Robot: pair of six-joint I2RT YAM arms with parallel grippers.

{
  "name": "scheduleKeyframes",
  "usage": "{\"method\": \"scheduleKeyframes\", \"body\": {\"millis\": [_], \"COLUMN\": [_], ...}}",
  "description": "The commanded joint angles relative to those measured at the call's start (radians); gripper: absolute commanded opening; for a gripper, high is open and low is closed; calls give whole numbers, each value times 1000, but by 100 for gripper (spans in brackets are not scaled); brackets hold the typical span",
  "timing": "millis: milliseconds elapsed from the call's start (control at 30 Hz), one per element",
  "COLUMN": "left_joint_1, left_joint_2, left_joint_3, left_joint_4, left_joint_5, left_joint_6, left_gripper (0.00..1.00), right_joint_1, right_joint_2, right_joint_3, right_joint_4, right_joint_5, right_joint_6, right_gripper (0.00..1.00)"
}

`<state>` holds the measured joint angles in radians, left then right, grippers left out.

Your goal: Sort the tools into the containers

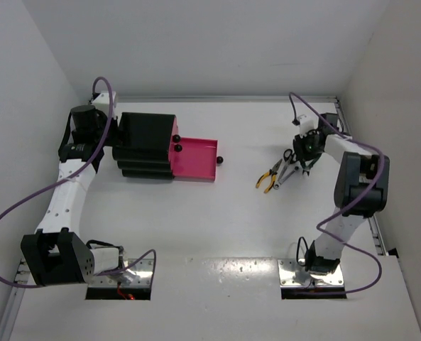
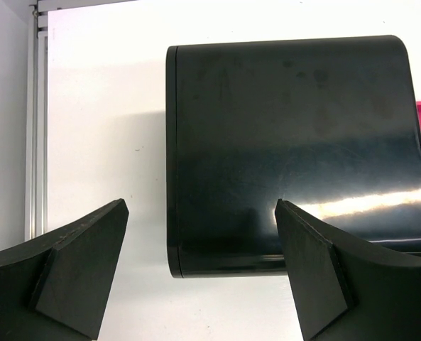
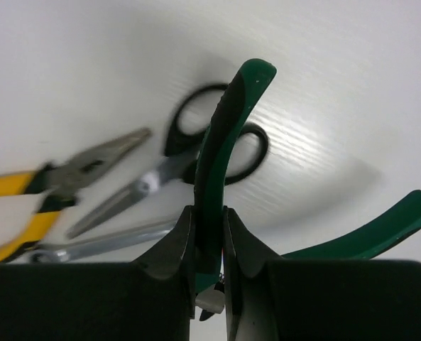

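White table [image 1: 217, 227] — right claw [image 3: 209, 241] clamped tight on a green handle [image 3: 242, 92].
Left claw [image 2: 201, 206] wide open, holding nothing, at the black cabinet [image 2: 288, 142].

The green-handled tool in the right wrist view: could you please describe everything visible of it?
The green-handled tool has two curved handles, dark green with a black inner strip, rubbery-looking. One stands upright, pinched between the fingers of the right gripper; the other splays low to the right. Its head partly shows, silvery with a dark tip, just below the fingers. Behind it lie black-handled scissors on the white table; whether they touch is unclear.
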<state>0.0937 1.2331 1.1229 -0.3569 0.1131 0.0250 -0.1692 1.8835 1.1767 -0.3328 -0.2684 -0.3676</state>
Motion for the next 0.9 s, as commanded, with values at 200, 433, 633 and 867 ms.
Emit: {"method": "scheduleKeyframes", "body": {"millis": [200,433,633,867], "left_joint_1": [18,18,18,27], "left_joint_2": [-4,-4,-4,-4], "left_joint_3": [9,9,9,9], "left_joint_4": [33,33,33,33], "left_joint_5": [34,43,43,34], "left_joint_6": [-48,-57,-57,-48], "left_gripper": [91,91,91,91], "right_joint_1": [255,483,638,743], "right_joint_2": [-254,-245,-173,-54], "right_joint_3": [44,44,87,176], "right_joint_4": [-8,64,29,-5], "right_joint_5": [-281,-348,-293,-249], "right_joint_6": [-17,-31,-191,-284], "right_gripper": [0,0,0,0]}}
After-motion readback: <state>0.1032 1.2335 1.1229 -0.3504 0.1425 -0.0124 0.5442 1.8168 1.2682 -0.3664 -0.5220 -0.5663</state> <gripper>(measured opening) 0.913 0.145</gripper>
